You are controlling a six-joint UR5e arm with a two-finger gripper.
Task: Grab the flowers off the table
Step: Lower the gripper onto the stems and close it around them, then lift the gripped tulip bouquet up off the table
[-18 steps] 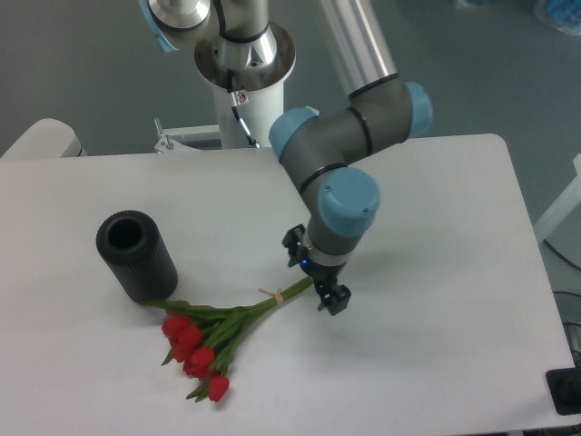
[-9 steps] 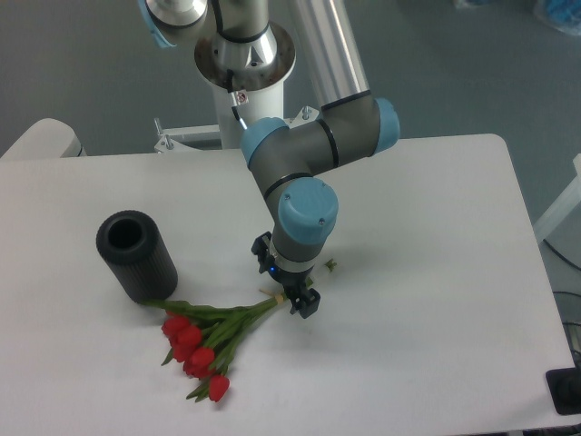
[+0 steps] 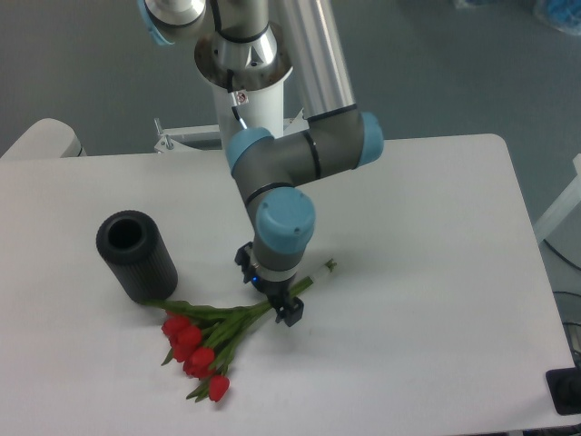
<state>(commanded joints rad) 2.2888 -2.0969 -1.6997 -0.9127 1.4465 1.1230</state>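
The flowers (image 3: pixel 211 338) lie flat on the white table (image 3: pixel 427 272): red tulip buds at the lower left, green stems running up and right, pale stem ends (image 3: pixel 323 268) poking out to the right of my wrist. My gripper (image 3: pixel 269 289) points down over the stems near where they are tied, its fingers (image 3: pixel 289 314) straddling the bunch. The tan band is hidden under the gripper. The jaws look open around the stems, not closed on them.
A black ribbed cylinder vase (image 3: pixel 136 255) stands upright to the left, just above the buds. The arm's base column (image 3: pixel 245 73) rises at the table's far edge. A rounded white surface (image 3: pixel 41 138) shows at the far left.
My gripper has moved left along the stems, from beside the stem ends to over the tied part. The flowers and vase have not moved.
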